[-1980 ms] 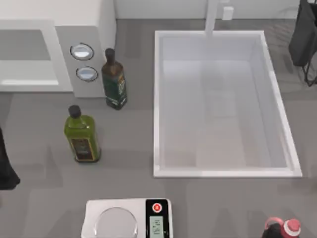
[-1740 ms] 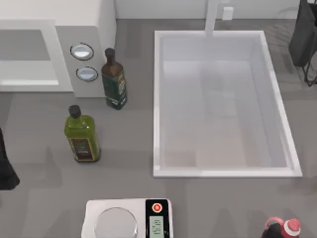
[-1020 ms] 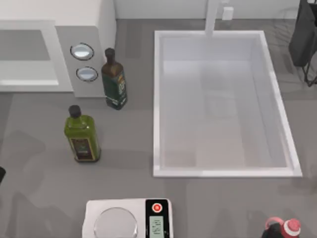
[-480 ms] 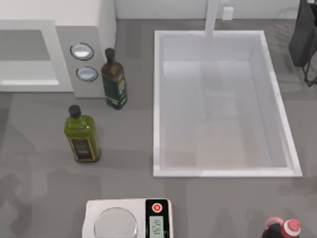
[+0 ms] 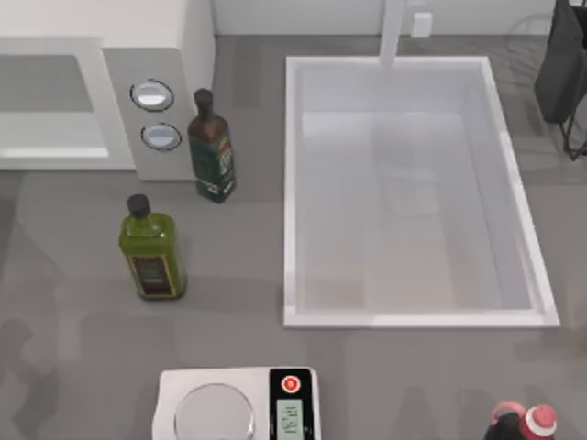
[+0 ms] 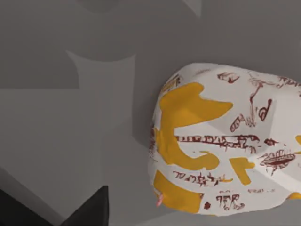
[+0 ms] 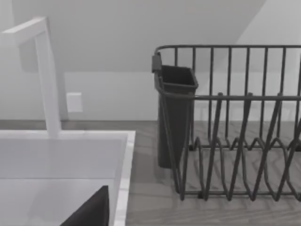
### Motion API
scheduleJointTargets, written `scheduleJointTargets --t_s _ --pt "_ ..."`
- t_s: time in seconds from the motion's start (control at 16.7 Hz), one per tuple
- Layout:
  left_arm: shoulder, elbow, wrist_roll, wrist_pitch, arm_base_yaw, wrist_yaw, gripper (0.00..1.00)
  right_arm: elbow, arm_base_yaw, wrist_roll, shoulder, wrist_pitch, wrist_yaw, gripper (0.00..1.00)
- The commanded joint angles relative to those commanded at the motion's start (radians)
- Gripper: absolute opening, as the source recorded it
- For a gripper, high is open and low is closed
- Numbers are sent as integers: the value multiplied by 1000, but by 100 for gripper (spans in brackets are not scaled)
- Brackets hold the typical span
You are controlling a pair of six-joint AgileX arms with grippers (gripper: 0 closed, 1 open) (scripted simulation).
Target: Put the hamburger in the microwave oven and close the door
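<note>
The microwave oven (image 5: 156, 55) stands at the table's back left, a white box with a grey strip carrying two silver knobs (image 5: 152, 94). Its door is open, showing the grey and white inside, with the white frame along its near edge. The hamburger is out of the top view. A dark corner of my left gripper (image 6: 87, 212) hangs above grey tabletop, close beside the hamburger in its white wrapper (image 6: 225, 150), printed in yellow and dark red. A dark part of my right gripper (image 7: 89, 212) is over the sink's rim, facing the dish rack.
Two olive-oil bottles (image 5: 211, 147) (image 5: 150, 249) stand in front of the microwave. A large white sink (image 5: 413, 192) with a faucet (image 5: 393, 32) takes up the middle and right. A white scale (image 5: 238, 405) sits at the front, a red-capped bottle (image 5: 525, 423) at front right, and a dark dish rack (image 7: 235, 122) at back right.
The dark shape of my left arm at the top view's left edge has slid down and out of the picture. Bottles, scale and microwave have not moved.
</note>
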Motion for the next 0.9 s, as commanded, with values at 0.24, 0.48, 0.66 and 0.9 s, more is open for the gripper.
scheduleJointTargets --t_s 0.24,0.48,0.66,0.9 --pt "60 -58 0 115 3 0 100 0 0 0 0 0 0 100" --pt "153 -144 4 308 5 0 100 0 0 0 0 0 0 100" --pt "188 -172 6 359 6 0 100 0 0 0 0 0 0 100" --pt "188 -172 6 359 6 0 92 0 0 0 0 0 0 100"
